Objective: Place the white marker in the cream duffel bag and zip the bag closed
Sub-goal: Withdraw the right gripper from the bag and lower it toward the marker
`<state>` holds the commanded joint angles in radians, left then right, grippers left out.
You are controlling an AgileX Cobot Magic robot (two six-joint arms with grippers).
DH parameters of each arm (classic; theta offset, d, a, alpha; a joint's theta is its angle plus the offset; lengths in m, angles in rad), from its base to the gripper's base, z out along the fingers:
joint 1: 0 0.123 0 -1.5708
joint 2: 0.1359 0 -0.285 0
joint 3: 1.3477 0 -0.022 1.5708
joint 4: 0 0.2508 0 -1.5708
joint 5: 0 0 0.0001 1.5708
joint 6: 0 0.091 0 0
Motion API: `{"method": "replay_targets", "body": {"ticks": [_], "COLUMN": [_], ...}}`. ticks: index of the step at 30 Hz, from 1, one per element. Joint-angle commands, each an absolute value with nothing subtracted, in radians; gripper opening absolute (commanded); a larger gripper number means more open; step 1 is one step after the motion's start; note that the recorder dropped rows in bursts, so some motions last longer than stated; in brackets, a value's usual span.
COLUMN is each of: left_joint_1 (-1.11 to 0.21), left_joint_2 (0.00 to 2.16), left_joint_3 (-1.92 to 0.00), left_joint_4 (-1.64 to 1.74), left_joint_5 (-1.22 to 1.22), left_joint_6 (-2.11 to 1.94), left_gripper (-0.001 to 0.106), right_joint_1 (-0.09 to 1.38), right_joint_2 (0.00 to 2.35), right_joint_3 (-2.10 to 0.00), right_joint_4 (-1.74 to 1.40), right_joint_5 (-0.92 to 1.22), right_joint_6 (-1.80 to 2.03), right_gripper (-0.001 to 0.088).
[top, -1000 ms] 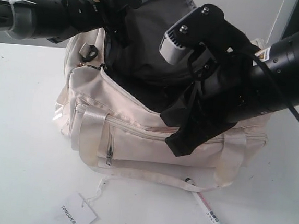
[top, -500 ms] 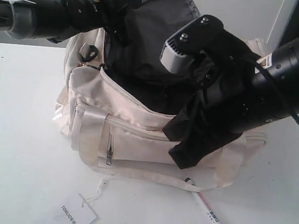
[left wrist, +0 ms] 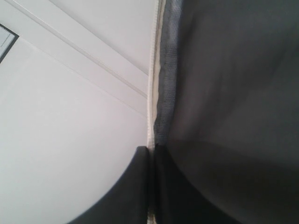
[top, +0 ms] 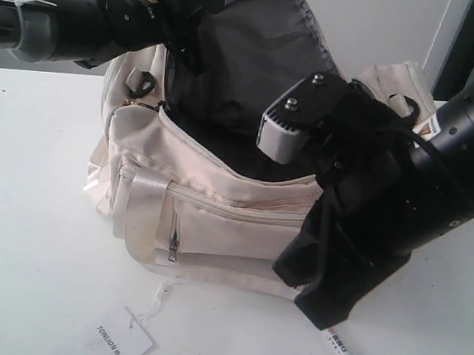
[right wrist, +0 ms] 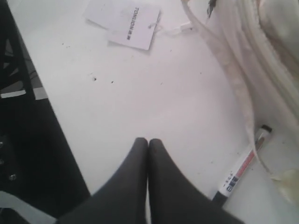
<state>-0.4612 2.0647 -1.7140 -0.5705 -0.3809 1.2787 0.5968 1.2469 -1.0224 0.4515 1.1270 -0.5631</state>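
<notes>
While the left hand (left wrist: 150,151) pinches the raised top flap (top: 258,30) by its zipper tape (left wrist: 150,93), fingers closed tight on the fabric, the cream duffel bag (top: 217,217) sits open near the far edge of the white worktop (top: 35,210), its dark grey lining (top: 230,69) on show. The white marker (right wrist: 240,167) lies flat on the worktop just in front of the bag, toward the near edge and right of centre, outside the bag, with its dark cap end pointing at the near edge. Its other end appears to tuck under a loose cream strap (right wrist: 224,70) trailing along the bag's base, though the wrist view is too oblique to be sure of contact. The right hand (right wrist: 148,142) hangs well above the bare worktop just beside the marker, its two fingers pressed together with nothing between them; in the exterior view its black body hides the bag's front right corner and most of the marker. A white paper tag (top: 123,339) printed with black letters lies near the near edge, left of the marker and apart from it, tied to the bag by a thin string.
</notes>
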Motion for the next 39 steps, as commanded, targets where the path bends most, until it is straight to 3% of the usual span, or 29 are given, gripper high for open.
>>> {"method": "replay_targets", "body": {"ticks": [15, 26, 34, 39], "left_joint_1": [-0.461, -0.461, -0.461, -0.461], "left_joint_2": [2.065, 2.065, 2.065, 2.065], "left_joint_3": [-1.714, -1.714, -1.714, -1.714], "left_joint_4": [-0.57, -0.57, -0.57, -0.57], "left_joint_5": [-0.381, -0.381, -0.381, -0.381], "left_joint_6": [1.279, 1.279, 1.279, 1.279], "left_gripper": [0.0, 0.0, 0.0, 0.0], "right_joint_1": [0.597, 0.597, 0.597, 0.597], "right_joint_2": [1.247, 1.247, 1.247, 1.247], "right_joint_3": [-1.022, -1.022, -1.003, -0.876], "right_joint_4": [0.423, 0.045, 0.0, 0.0], "right_joint_5": [1.221, 1.221, 1.221, 1.054], "right_joint_6": [-0.334, 0.123, 0.184, 0.216], "right_gripper": [0.0, 0.0, 0.0, 0.0]}}
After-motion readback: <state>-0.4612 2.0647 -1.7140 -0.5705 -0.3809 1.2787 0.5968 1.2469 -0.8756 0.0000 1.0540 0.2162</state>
